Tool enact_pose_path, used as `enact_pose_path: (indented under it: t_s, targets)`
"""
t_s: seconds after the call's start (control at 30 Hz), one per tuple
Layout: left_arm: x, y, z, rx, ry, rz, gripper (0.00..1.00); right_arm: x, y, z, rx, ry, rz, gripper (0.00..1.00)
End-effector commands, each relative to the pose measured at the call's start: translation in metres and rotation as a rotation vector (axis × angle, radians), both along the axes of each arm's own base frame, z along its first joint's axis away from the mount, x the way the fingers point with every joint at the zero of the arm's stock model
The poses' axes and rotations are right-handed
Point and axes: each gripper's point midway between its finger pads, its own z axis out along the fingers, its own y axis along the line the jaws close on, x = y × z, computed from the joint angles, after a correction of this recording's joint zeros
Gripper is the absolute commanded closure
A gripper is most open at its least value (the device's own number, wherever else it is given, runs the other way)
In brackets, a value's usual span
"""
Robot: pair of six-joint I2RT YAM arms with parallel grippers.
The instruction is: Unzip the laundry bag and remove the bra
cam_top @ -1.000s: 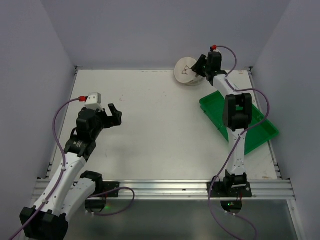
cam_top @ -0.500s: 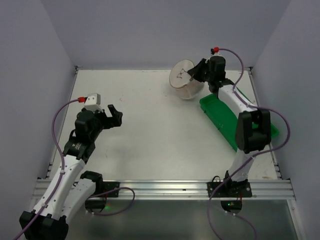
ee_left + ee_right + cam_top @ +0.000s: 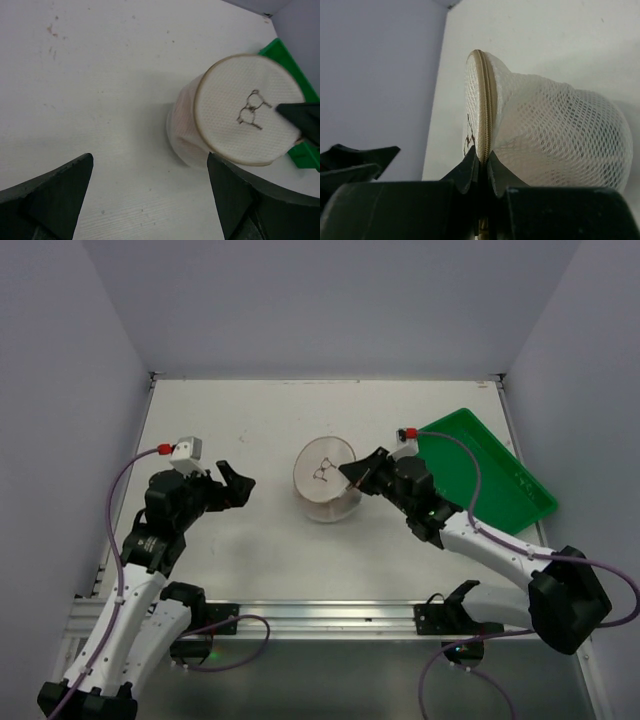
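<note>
Top external: laundry bag (image 3: pixel 323 472) near the middle of the surface (image 3: pixel 230 420), printed face tilted up, mesh body bulging beneath it and resting on the surface. Right wrist: right jaws pinched narrow on the bag's tan rim (image 3: pixel 485 95), which runs between them. Left wrist: left jaws spread wide, holding nothing, left of the bag and apart from it. Green tray (image 3: pixel 495 475) at far right. Contents not readable through the mesh.

Bare desk (image 3: pixel 262 425) runs unobstructed from the left gripper (image 3: pixel 232 487), jaws spread, to the laundry bag (image 3: pixel 322 476). The right gripper (image 3: pixel 352 473), clamped on its rim, blocks the bag's right side.
</note>
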Motion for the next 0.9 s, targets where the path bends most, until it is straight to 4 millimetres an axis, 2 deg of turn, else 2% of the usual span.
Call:
enact_pose_path:
  t_s: [0.0,0.07,0.13,0.2,0.23,0.27,0.3,0.33,0.4,0.43,0.5,0.53,0.6,0.67,0.7,0.77,0.8,0.87]
  targets:
    - [-0.019,-0.021,-0.012,-0.115,0.077,-0.089,0.0,-0.013,-0.003,-0.014,0.105,0.032,-0.082,1.0]
    - [-0.022,-0.026,-0.018,-0.142,0.093,-0.111,0.0,-0.025,0.002,-0.033,0.095,0.071,-0.068,1.0]
    - [-0.022,-0.031,-0.036,-0.162,0.153,-0.116,0.0,-0.041,0.007,-0.057,0.067,0.13,-0.035,0.77]
    - [-0.019,-0.038,-0.043,-0.187,0.182,-0.14,0.0,-0.053,0.013,-0.068,0.035,0.158,0.008,0.5]
    - [-0.02,-0.046,-0.049,-0.197,0.221,-0.168,0.0,-0.058,0.011,-0.077,-0.005,0.185,0.02,0.32]
    - [-0.02,-0.05,-0.051,-0.201,0.233,-0.181,0.0,-0.06,0.009,-0.079,-0.031,0.194,0.025,0.25]
    - [-0.016,-0.055,-0.046,-0.211,0.229,-0.189,0.0,-0.06,0.007,-0.07,-0.064,0.165,0.031,0.18]
    - [-0.017,-0.063,-0.05,-0.207,0.248,-0.204,0.0,-0.066,-0.002,-0.081,-0.137,0.197,0.03,0.09]
    - [-0.014,-0.076,-0.046,-0.22,0.242,-0.215,0.0,-0.068,-0.016,-0.075,-0.245,0.189,0.027,0.02]
    - [-0.013,-0.081,-0.045,-0.227,0.24,-0.219,0.0,-0.07,-0.022,-0.075,-0.287,0.196,0.023,0.01]
    - [-0.01,-0.091,-0.047,-0.244,0.249,-0.219,0.0,-0.066,-0.029,-0.059,-0.346,0.149,0.024,0.01]
    - [-0.012,-0.097,-0.05,-0.239,0.257,-0.228,0.0,-0.068,-0.036,-0.057,-0.379,0.145,0.025,0.01]
    - [-0.01,-0.104,-0.057,-0.247,0.278,-0.219,0.0,-0.057,-0.043,-0.038,-0.428,0.079,0.035,0.01]
    - [-0.016,-0.113,-0.068,-0.268,0.311,-0.22,0.0,-0.048,-0.05,-0.032,-0.448,0.06,0.076,0.01]
    - [-0.011,-0.12,-0.066,-0.294,0.285,-0.228,0.0,-0.042,-0.05,-0.021,-0.467,0.016,0.113,0.01]
    - [-0.018,-0.128,-0.079,-0.317,0.317,-0.227,0.0,-0.033,-0.047,-0.021,-0.488,-0.004,0.205,0.01]
    - [-0.016,-0.132,-0.08,-0.332,0.307,-0.228,0.0,-0.027,-0.043,-0.007,-0.488,-0.037,0.221,0.01]
    - [-0.017,-0.141,-0.083,-0.353,0.305,-0.229,0.01,-0.018,-0.039,-0.013,-0.544,-0.05,0.284,0.01]
